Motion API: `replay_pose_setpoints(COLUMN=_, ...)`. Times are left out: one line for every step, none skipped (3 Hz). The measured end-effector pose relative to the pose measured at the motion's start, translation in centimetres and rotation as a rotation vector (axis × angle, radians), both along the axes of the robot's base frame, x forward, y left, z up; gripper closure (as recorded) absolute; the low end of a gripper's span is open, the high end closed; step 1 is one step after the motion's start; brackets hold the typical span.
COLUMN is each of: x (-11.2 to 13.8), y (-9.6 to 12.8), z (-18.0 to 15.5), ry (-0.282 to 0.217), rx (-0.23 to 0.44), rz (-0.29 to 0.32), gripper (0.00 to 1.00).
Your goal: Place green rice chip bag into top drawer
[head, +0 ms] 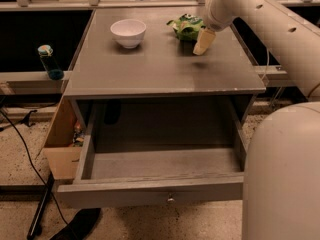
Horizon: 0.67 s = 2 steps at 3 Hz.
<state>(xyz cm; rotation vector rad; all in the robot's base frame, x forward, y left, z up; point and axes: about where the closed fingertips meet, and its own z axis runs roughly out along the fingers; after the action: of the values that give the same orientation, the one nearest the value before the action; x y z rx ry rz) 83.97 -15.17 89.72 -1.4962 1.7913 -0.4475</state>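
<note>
Gripper (204,42) low over the back right part of the grey worktop (160,69), tip pointing down, clear of the surface. Open or closed: cannot tell from this angle. It carries nothing that shows.

Green rice chip bag (186,26) lies crumpled on the worktop just beside the gripper, to its left and a little farther back. Whether the two touch cannot be told. The bag is not lifted.

White bowl (128,32) sits upright on the worktop, well to the gripper's left, apart from the bag.

Top drawer (150,194) is pulled out below and in front of the gripper, under the worktop's near edge. Its inside shows bare grey boards. Small metal knob (171,199) at the centre of its flat front.

White arm (260,19) comes in from the upper right down to the gripper.

Tan cardboard box (62,144) stands on the floor far down and to the gripper's left, against the cabinet's side. Blue bottle (50,62) stands upright on a ledge beyond the worktop's left edge.
</note>
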Motion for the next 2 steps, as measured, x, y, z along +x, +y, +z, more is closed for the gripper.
replay_pose_setpoints(x=0.93, y=0.06, z=-0.69, ry=0.001, rx=0.022, rz=-0.008, gripper=0.0)
replay_pose_setpoints(x=1.62, y=0.48, z=-0.85, ry=0.001, rx=0.053, rz=-0.007, gripper=0.03)
